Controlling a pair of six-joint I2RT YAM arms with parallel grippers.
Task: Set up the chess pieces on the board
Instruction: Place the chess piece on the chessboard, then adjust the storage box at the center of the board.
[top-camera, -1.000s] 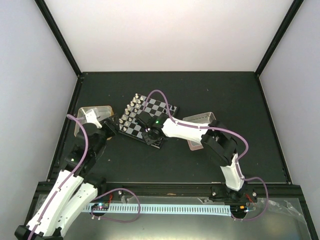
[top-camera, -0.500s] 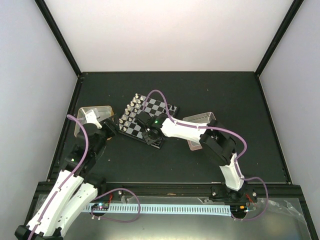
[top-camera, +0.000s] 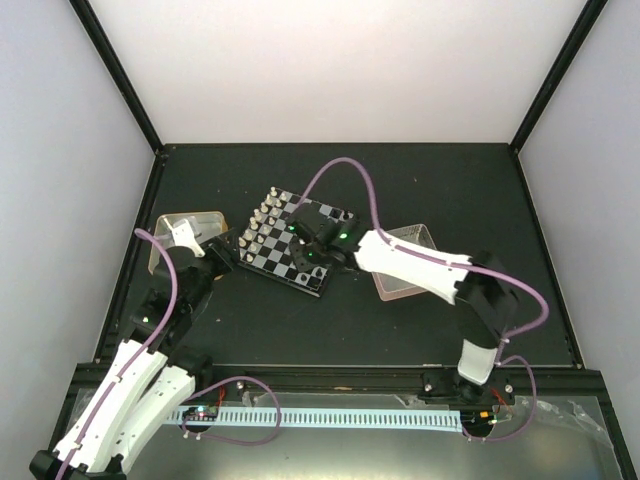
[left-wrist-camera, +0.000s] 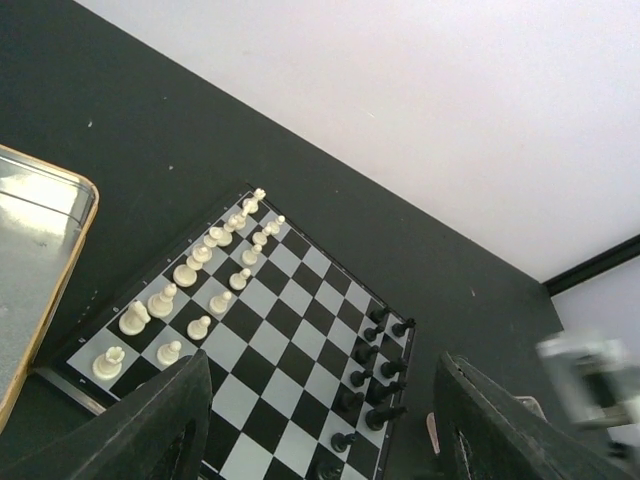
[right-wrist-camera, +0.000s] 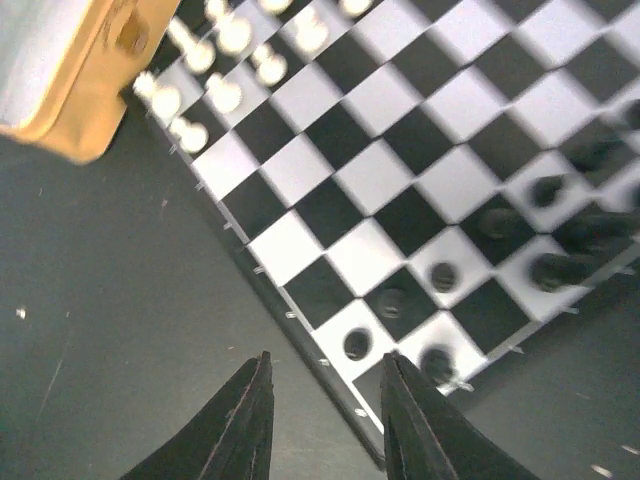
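Note:
The board (top-camera: 268, 247) lies left of centre; it also shows in the left wrist view (left-wrist-camera: 270, 320) and the right wrist view (right-wrist-camera: 400, 150). Silver pieces (top-camera: 262, 220) stand in two rows on its left side (left-wrist-camera: 190, 270). Black pieces (left-wrist-camera: 375, 365) stand in two rows on the opposite side. My right gripper (top-camera: 305, 258) hovers open and empty over the board's near edge (right-wrist-camera: 325, 425), beside several black pawns (right-wrist-camera: 390, 300). My left gripper (top-camera: 222, 247) is open and empty (left-wrist-camera: 325, 440), above the board's left corner.
A gold-rimmed tin (top-camera: 205, 216) sits left of the board, close to the silver rows (left-wrist-camera: 40, 250) (right-wrist-camera: 90, 70). A pinkish-rimmed tin (top-camera: 410, 270) lies right of the board, partly under my right arm.
My right arm has stretched out and swung right, and its gripper has moved a little right and toward the back. The pinkish tin shows more. The left arm has not moved.

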